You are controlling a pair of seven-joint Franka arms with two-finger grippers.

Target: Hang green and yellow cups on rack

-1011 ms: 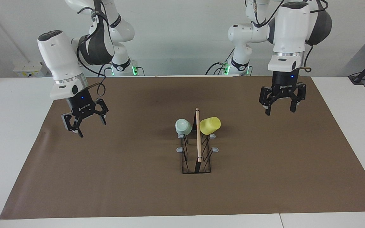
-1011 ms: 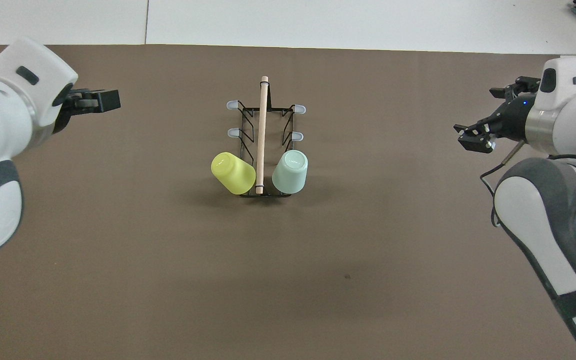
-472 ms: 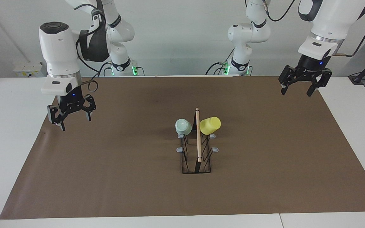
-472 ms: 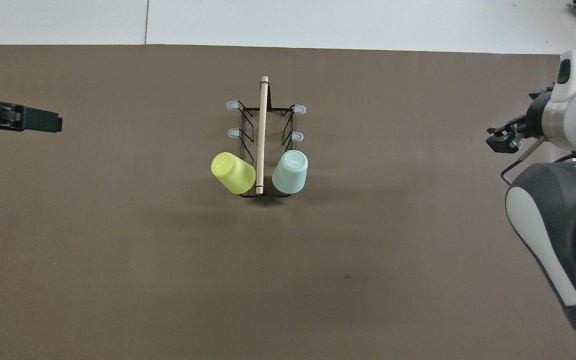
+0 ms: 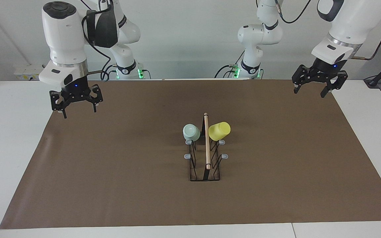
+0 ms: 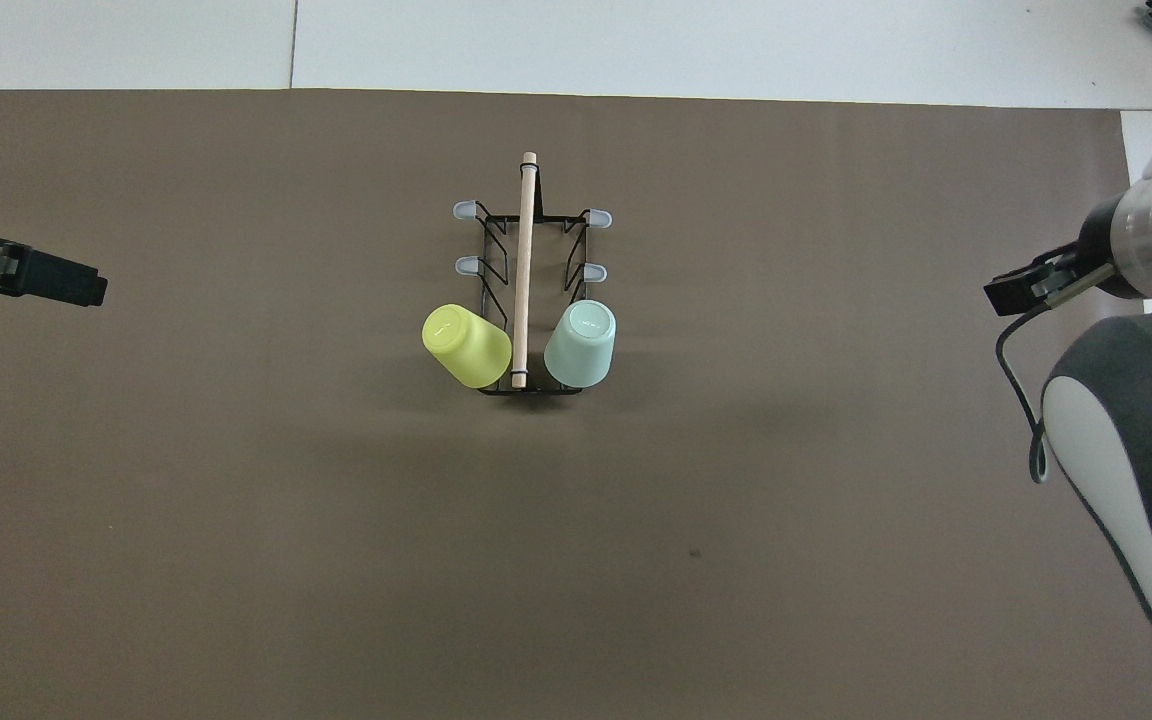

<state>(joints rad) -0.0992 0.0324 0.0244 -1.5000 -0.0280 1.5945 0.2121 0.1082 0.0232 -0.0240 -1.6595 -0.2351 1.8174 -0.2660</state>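
The rack (image 5: 207, 155) (image 6: 524, 270) stands mid-mat, its wooden rod running toward and away from the robots. The mint green cup (image 5: 191, 132) (image 6: 581, 344) hangs upside down on the prong nearest the robots on the right arm's side. The yellow cup (image 5: 219, 131) (image 6: 466, 346) hangs tilted on the matching prong on the left arm's side. My left gripper (image 5: 316, 86) (image 6: 36, 280) is open and empty, raised over the mat's corner at its own end. My right gripper (image 5: 77, 106) (image 6: 1021, 290) is open and empty, raised over the mat's edge at its end.
The brown mat (image 5: 144, 185) covers the white table (image 5: 8, 148). The rack's other grey-tipped prongs (image 5: 187, 156) are bare. A dark speck (image 6: 694, 552) lies on the mat.
Both grippers have drawn up and back toward their own bases and outward to the mat's ends. The cups and rack have not moved.
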